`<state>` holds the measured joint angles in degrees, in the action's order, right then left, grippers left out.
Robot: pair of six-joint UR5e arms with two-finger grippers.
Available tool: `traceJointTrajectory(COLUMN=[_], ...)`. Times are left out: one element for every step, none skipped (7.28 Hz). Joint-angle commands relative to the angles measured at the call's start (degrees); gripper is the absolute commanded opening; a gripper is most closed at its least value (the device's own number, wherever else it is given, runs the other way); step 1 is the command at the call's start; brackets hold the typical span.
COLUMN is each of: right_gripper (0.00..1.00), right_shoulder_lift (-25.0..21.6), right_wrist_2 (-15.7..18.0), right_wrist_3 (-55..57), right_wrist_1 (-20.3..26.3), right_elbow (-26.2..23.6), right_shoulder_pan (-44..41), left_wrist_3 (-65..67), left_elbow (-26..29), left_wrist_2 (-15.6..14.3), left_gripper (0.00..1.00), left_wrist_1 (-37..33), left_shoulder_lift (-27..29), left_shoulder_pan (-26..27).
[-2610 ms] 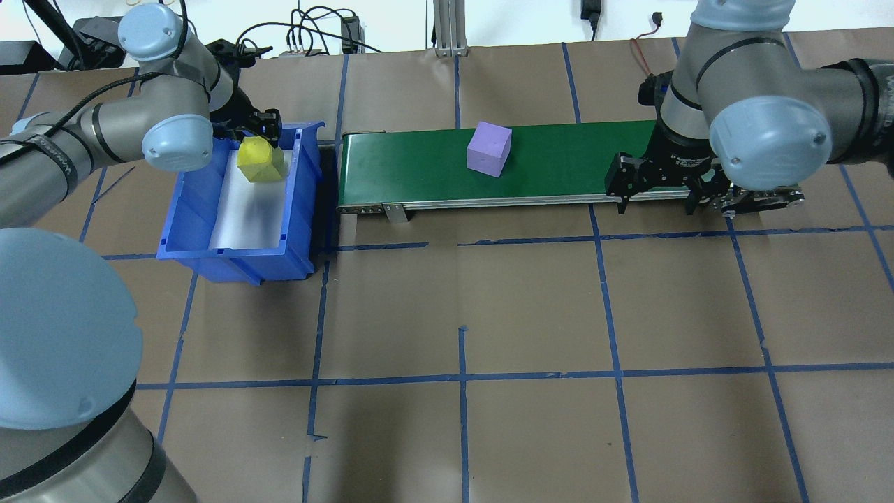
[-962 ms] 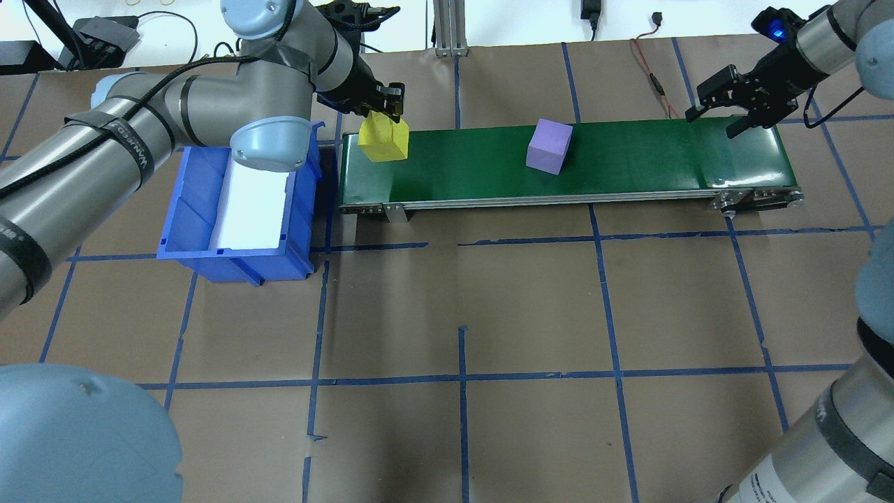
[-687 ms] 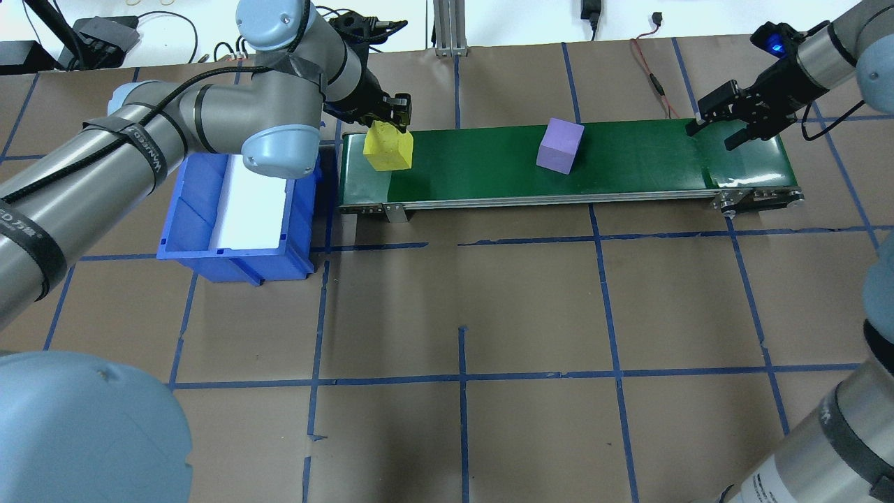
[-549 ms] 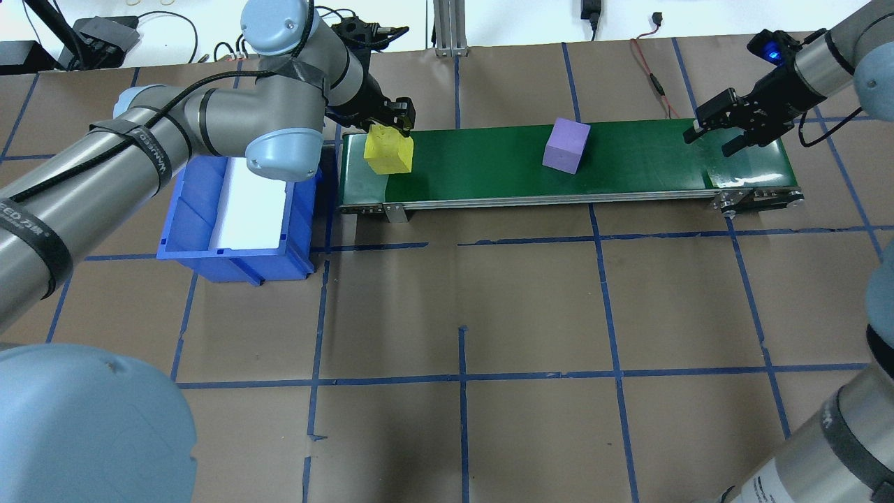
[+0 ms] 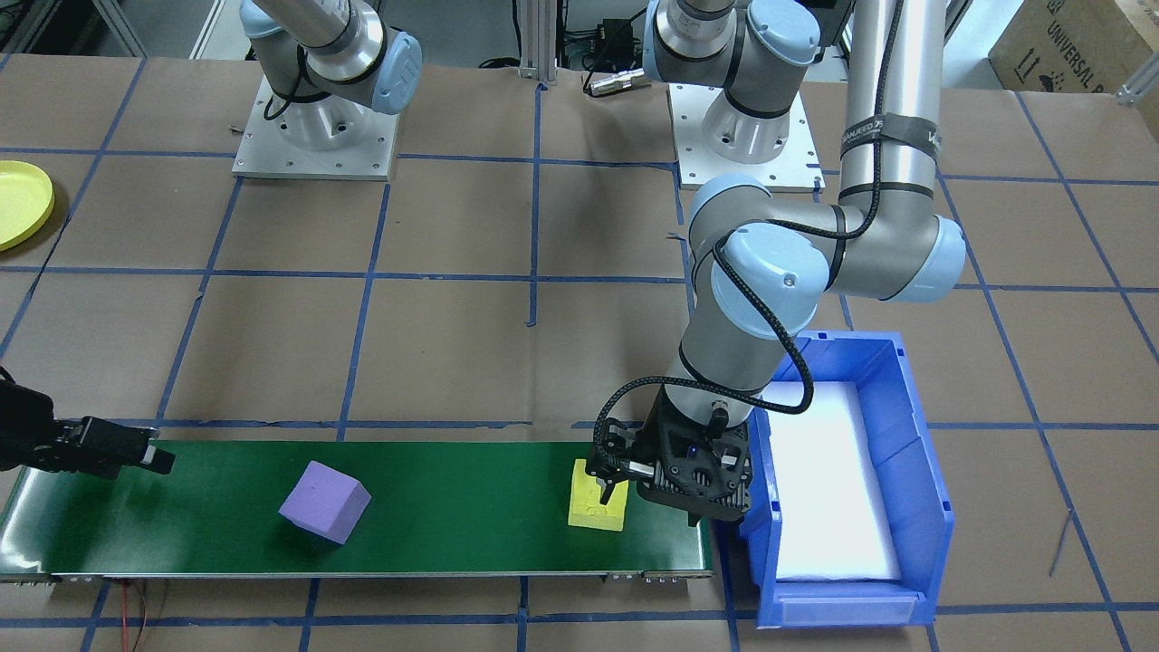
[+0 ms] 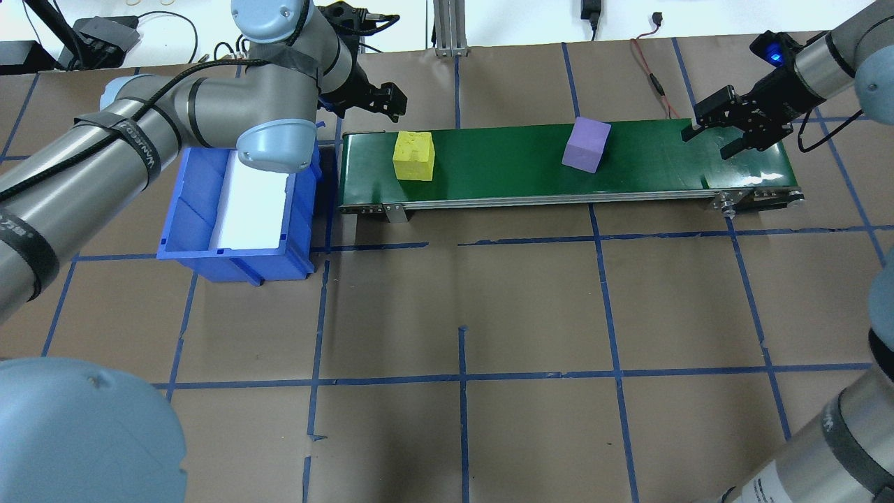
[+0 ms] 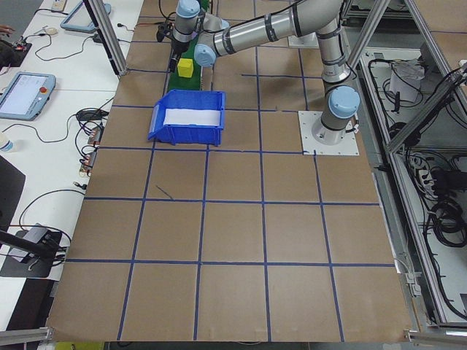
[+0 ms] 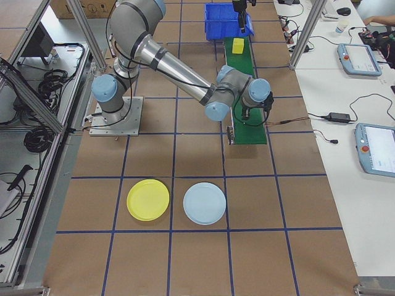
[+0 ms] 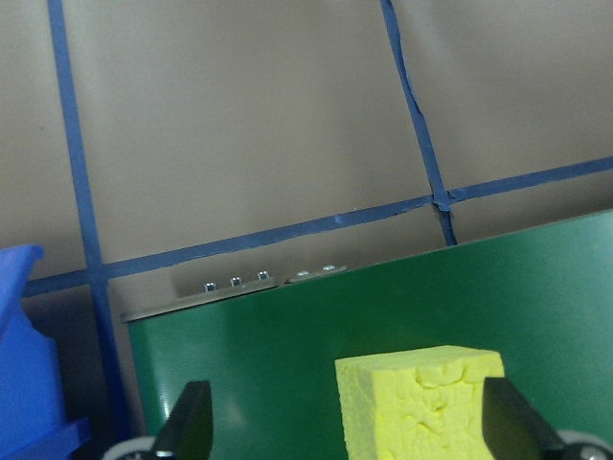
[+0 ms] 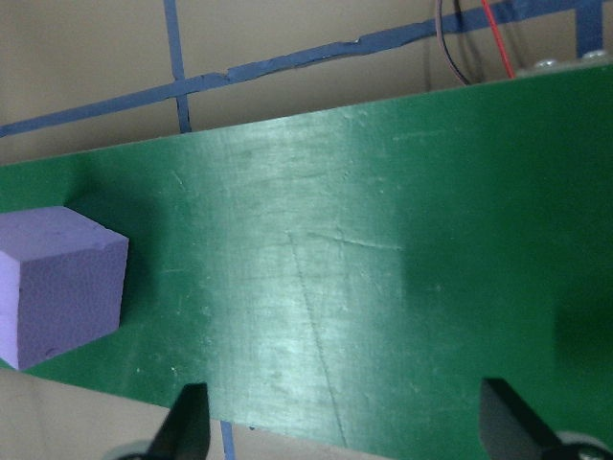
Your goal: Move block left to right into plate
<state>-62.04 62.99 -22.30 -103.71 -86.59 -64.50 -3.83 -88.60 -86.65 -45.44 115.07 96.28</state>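
A yellow block (image 6: 413, 155) rests free on the left part of the green conveyor belt (image 6: 503, 175). A purple block (image 6: 587, 144) sits further right on the same belt. My left gripper (image 6: 383, 103) hangs open just behind the belt's left end; in its wrist view the yellow block (image 9: 421, 402) lies low between the spread fingers (image 9: 187, 422). My right gripper (image 6: 714, 136) is open above the belt's right end, and the purple block (image 10: 57, 287) shows at the left of its wrist view. The yellow plate (image 8: 148, 199) lies on the table beyond the belt's right end.
A blue bin (image 6: 195, 209) with a white liner stands at the belt's left end. A pale blue plate (image 8: 205, 203) lies beside the yellow plate. Cables and gear line the table's far edge. Blue tape divides the brown tabletop into squares.
My left gripper carried the yellow block from the bin onto the belt, opened and drew back. The purple block has moved right along the belt. My right gripper came down over the belt's end and now hovers there.
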Motion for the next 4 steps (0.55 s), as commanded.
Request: traceJointTrajectory(right_gripper=[1.00, 1.00, 1.00, 1.00], right_shoulder_lift=[0.3, 0.3, 0.3, 0.4], right_wrist_2=[-1.0, -1.0, -1.0, -1.0], right_wrist_3=[0.2, 0.2, 0.2, 0.2], right_wrist_1=[-0.7, -0.7, -0.8, -0.8], right_elbow=[-0.1, -0.1, -0.1, 0.0], right_shoulder_pan=[0.0, 0.0, 0.0, 0.0], left_wrist_3=[0.0, 0.0, 0.0, 0.0], left_elbow=[-0.2, -1.2, -1.1, -0.7], left_wrist_2=[-4.0, -3.8, -3.9, -4.0], left_gripper=[1.00, 1.00, 1.00, 1.00], left_wrist_1=[-9.1, -15.9, -22.0, -27.0], left_shoulder_lift=[-6.3, -9.7, -12.5, -14.9], left_shoulder_pan=[-2.2, -4.8, -5.9, -7.1])
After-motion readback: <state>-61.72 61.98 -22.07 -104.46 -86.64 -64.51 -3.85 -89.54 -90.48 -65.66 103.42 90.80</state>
